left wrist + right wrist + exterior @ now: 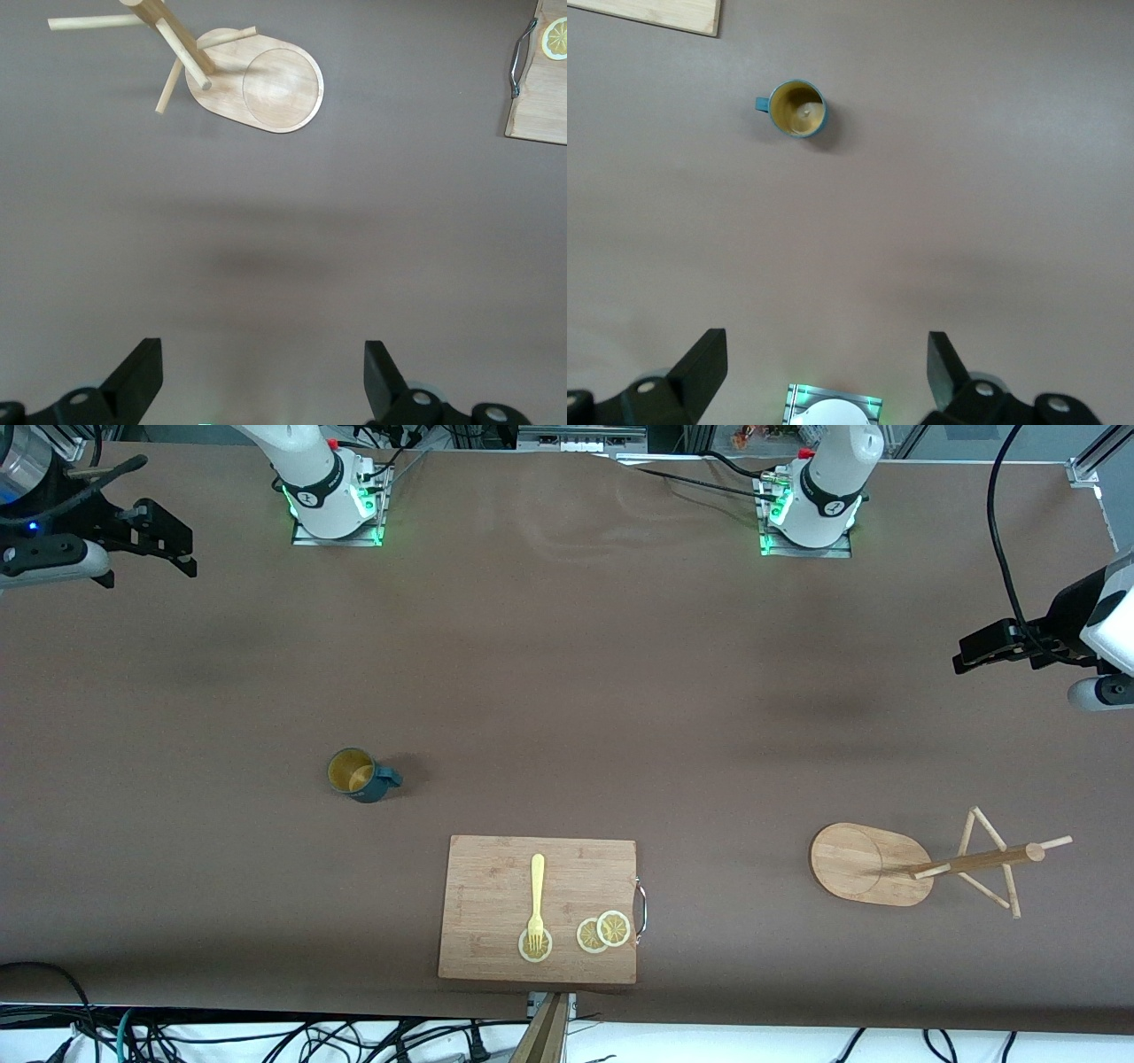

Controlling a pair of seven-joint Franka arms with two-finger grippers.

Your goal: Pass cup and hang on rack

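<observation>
The cup (359,774), a small dark teal mug with a mustard-yellow inside, stands upright on the brown table toward the right arm's end, and it also shows as the cup (797,109) in the right wrist view. The rack (864,864), a light wooden mug tree with an oval base, post and thin pegs, stands toward the left arm's end; the left wrist view shows the rack (266,80) too. My right gripper (155,545) hangs open and empty high over its end of the table. At the other end, my left gripper (983,646) also hangs open and empty, well apart from the rack.
A wooden cutting board (539,908) lies between cup and rack, nearer the front camera. It carries a yellow fork (536,899) and lemon slices (604,932), and has a metal handle (641,908). Both arm bases (332,500) stand along the table's robot edge.
</observation>
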